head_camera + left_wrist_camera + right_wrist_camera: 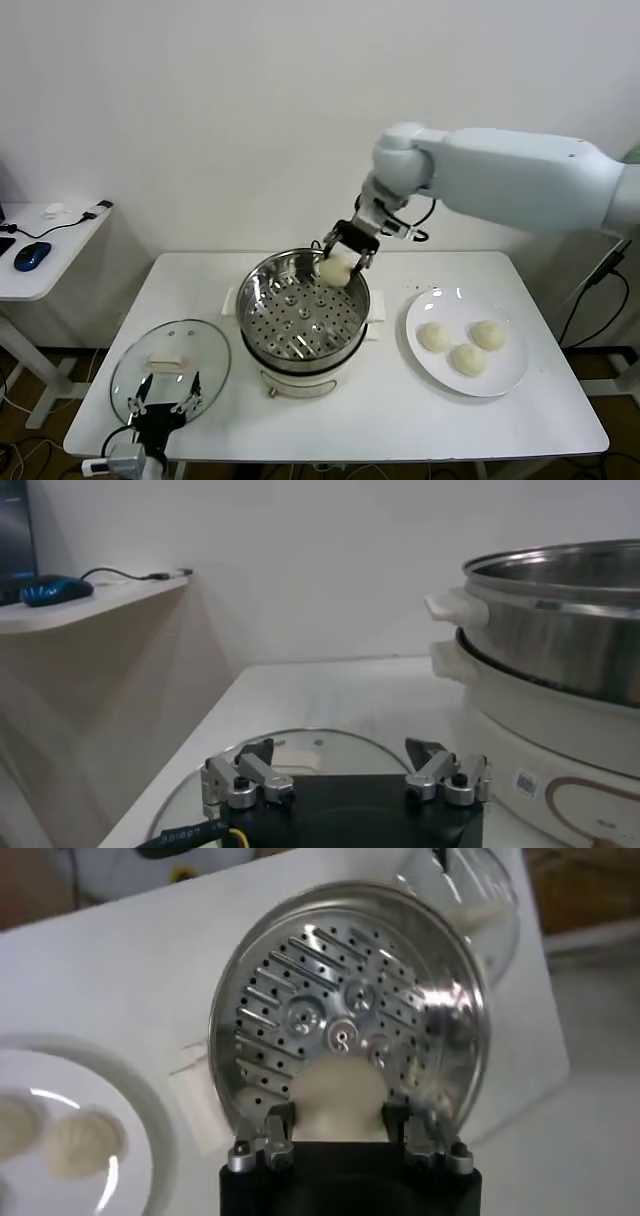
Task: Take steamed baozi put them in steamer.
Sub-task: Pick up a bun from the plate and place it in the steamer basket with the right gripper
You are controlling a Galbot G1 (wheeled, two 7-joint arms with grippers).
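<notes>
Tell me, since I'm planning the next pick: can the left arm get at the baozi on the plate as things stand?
Probably not easily. The left gripper hovers open over the glass lid, and the steamer stands between it and the plate; the right gripper, holding one baozi, is nearer.

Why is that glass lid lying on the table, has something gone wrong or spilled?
Nothing stands out. The glass lid lies flat beside the steamer, under the open left gripper. The right gripper holds one baozi over the steamer; three sit tidily on the plate.
</notes>
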